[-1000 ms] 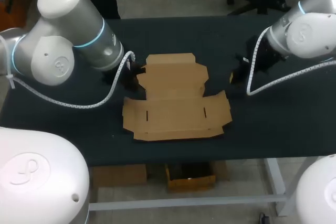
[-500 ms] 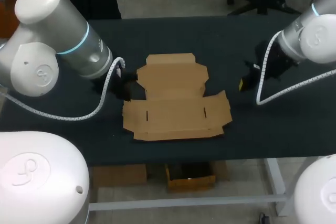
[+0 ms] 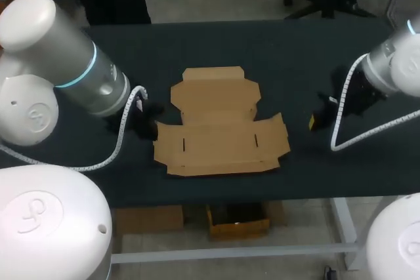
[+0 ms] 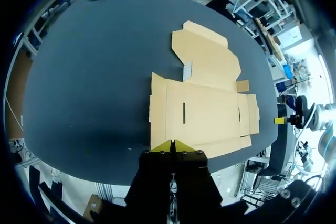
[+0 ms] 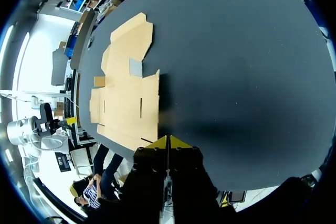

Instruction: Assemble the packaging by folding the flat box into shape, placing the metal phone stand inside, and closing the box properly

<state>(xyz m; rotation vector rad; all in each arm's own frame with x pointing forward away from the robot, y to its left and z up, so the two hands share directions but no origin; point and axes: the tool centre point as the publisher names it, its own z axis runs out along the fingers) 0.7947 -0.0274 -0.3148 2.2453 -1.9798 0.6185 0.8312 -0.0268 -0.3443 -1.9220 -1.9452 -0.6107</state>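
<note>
One dark tabletop (image 3: 262,44) carries everything, with the left arm (image 3: 59,77) coming in over its left side and the right arm (image 3: 394,63) over its right side.

The box (image 3: 220,129) lies flat and unfolded in the middle of the tabletop, a little nearer the front edge than the far one. Its wide panel, winged at both ends, has its long axis running left to right, parallel to the front edge. A narrower panel reaches from it toward the far edge. Two short slots (image 3: 184,143) cut the wide panel, one near each end. The cardboard is plain brown. Where the two panels meet sits a small grey patch (image 4: 187,70), and I cannot tell whether it carries any print.

The left gripper (image 4: 172,145) hangs low just beside the box's left end, its yellow tips pressed together on nothing. The box lies directly ahead of it. The right gripper (image 5: 168,141) is off the box's right end with bare tabletop between them. Its tips are also together and hold nothing, with the box ahead of it.
</note>
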